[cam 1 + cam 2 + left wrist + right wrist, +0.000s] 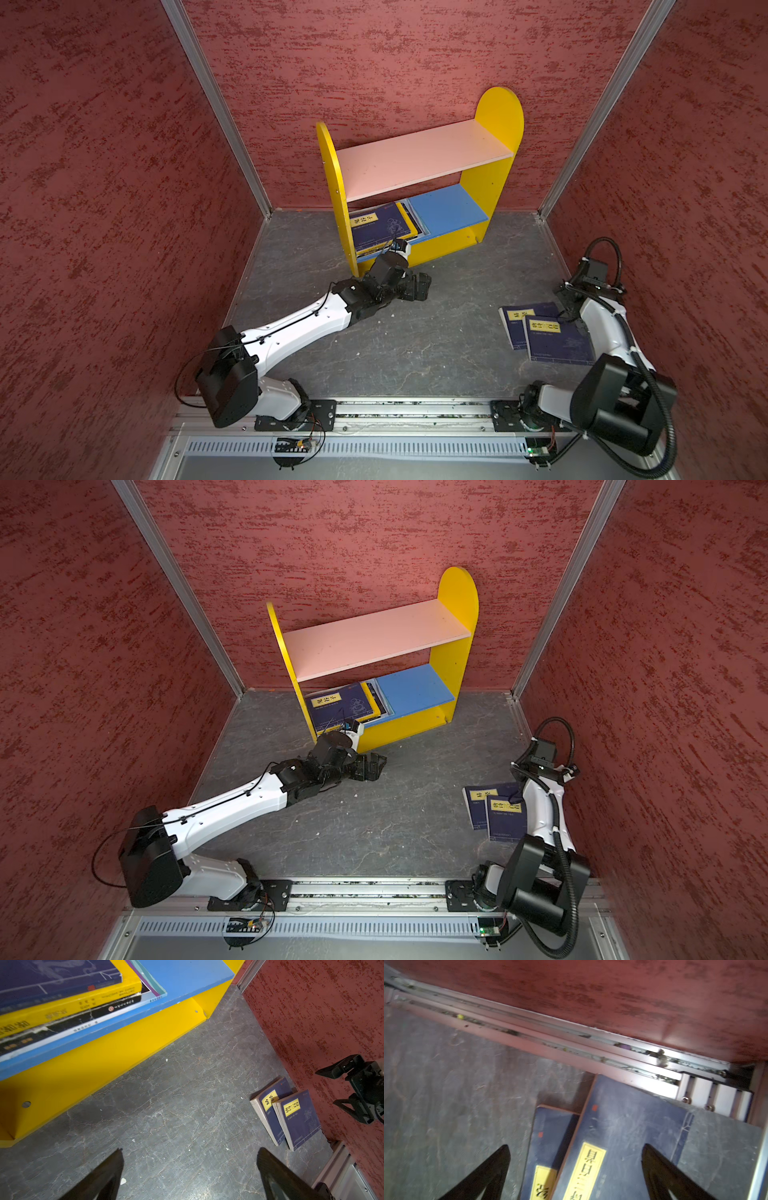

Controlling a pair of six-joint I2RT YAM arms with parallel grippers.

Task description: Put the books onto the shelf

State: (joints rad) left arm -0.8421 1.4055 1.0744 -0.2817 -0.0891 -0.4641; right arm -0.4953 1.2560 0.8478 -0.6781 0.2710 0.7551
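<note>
The shelf [424, 162] [374, 646] stands at the back wall; its pink upper board is bare. On the left half of its blue lower board [187, 976] lies a flat stack of books: navy on top [376, 226] [52, 978], then a yellow one [68, 1009], a black one [83, 1020] and a white one [153, 987]. Two more navy books overlap on the floor at the right [559, 338] [515, 320] [301, 1118]. My left gripper [417, 286] [189, 1150] hovers open and empty over the floor before the shelf base. My right gripper [575, 1147] [330, 1087] is open above the upper floor book [623, 1126].
Red textured walls [104, 208] close in the left, back and right. The floor books lie close to the right wall and its aluminium rail [571, 1043]. Both arm bases sit on a rail [415, 409] along the front edge. The floor [415, 332] is grey stone-patterned.
</note>
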